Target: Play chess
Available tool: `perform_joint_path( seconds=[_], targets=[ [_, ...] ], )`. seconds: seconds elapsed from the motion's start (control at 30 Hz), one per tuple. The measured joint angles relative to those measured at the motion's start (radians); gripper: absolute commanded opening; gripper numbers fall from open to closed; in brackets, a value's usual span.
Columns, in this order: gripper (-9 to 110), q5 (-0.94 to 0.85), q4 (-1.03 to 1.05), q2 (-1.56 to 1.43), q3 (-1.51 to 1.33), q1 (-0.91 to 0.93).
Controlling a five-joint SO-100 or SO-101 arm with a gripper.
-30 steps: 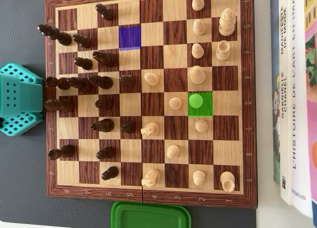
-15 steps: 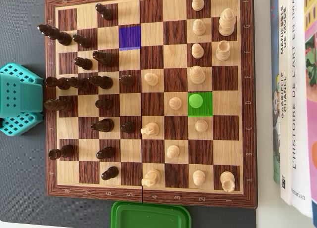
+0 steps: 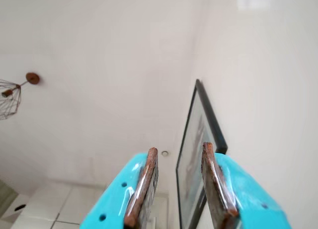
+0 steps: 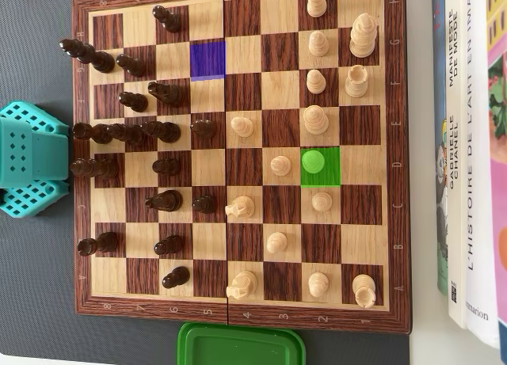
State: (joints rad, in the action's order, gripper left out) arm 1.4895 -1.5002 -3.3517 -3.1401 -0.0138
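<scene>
While gripper (image 3: 179,154) faces ceiling, chessboard (image 4: 238,306) unseen, arm cropped

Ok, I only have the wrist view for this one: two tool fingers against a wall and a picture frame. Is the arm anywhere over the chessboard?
Observer: No. In the overhead view the teal arm sits beyond the left edge of the chessboard, over no square.
Operator: Are any squares marked?
Observer: Two squares are coloured: a green square on the right half and a purple square nearer the top.
Operator: Is anything standing on them?
Observer: The green one holds a small round-headed piece; the purple one is bare.
</scene>
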Motion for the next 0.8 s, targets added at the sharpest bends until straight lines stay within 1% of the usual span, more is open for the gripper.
perform_joint_path(
  seconds=[0.47, 0.8],
  targets=[
    [14, -0.003, -0.284, -0.002, 0.000, 0.008],
    [14, -0.003, -0.304, -0.002, 0.000, 0.000]
  ],
)
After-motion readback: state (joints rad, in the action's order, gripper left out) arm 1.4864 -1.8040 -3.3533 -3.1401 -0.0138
